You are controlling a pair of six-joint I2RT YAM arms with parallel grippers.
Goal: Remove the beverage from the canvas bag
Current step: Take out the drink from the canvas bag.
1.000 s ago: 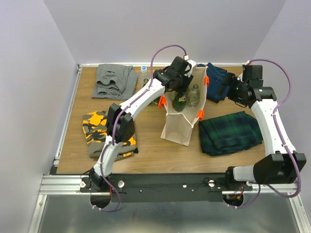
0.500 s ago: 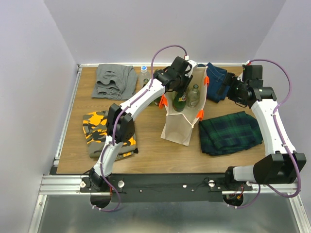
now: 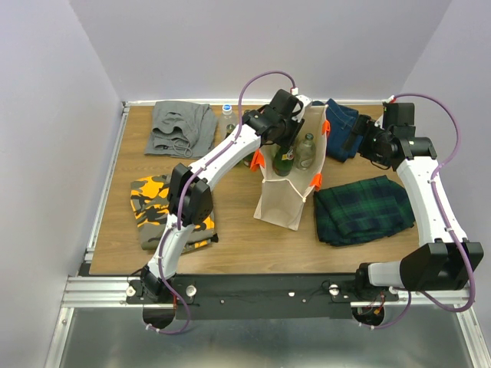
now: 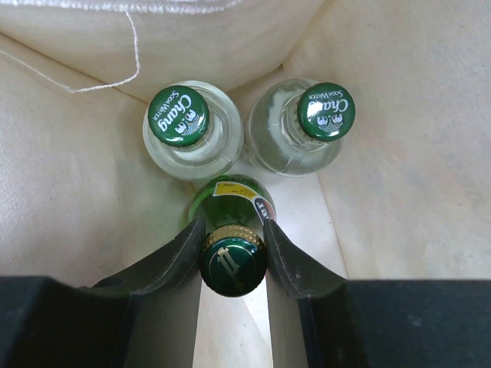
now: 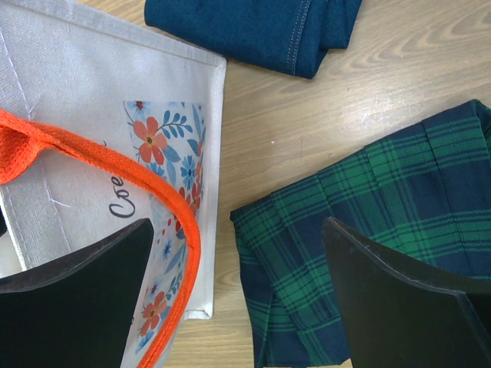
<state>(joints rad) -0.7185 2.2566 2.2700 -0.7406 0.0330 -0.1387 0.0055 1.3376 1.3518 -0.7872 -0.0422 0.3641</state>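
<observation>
Bag: a tall cream canvas bag (image 3: 285, 198) with orange handles is stood upright near the middle of the wooden tabletop (image 3: 230, 230).
Beverage: a green glass bottle (image 4: 233, 264) with a dark green cap is seen inside the bag, with two clear glass bottles (image 4: 178, 115) with green caps set side by side just beyond it.
Left gripper (image 4: 232, 230): lowered into the bag's mouth; the green bottle's top is pinched between its fingers.
Right gripper (image 5: 238, 230): held spread wide outside the bag, over its right wall and a folded green-and-navy plaid cloth (image 5: 383, 222).
Far right corner: folded blue denim (image 5: 253, 27) is laid there.
</observation>
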